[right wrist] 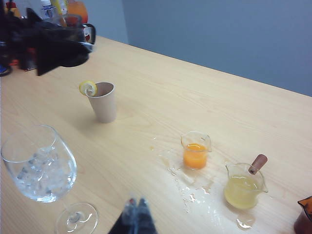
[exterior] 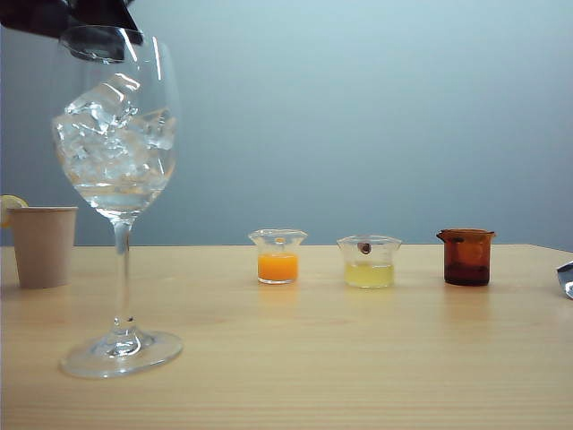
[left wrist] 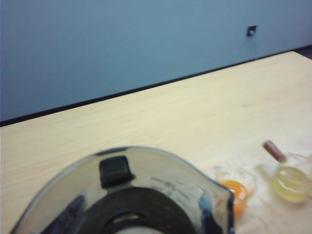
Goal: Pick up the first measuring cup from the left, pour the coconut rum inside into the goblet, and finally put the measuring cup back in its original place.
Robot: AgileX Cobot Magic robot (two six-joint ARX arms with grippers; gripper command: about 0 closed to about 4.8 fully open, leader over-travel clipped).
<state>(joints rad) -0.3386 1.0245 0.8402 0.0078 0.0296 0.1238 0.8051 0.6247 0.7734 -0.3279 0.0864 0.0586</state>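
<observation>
The left gripper (right wrist: 58,46) grips the first measuring cup (left wrist: 131,195) between its jaws; the right gripper (right wrist: 136,212) hangs apart.

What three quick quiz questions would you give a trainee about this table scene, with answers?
1. True or false: the left hand holds the first measuring cup raised off the table.
2. What lies in the bowl of the goblet: A ice cubes, B lemon slices, C orange liquid?
3. Fill in: the right hand, raised above the table, holds ____.
Key: 1 true; 2 A; 3 nothing.
</observation>
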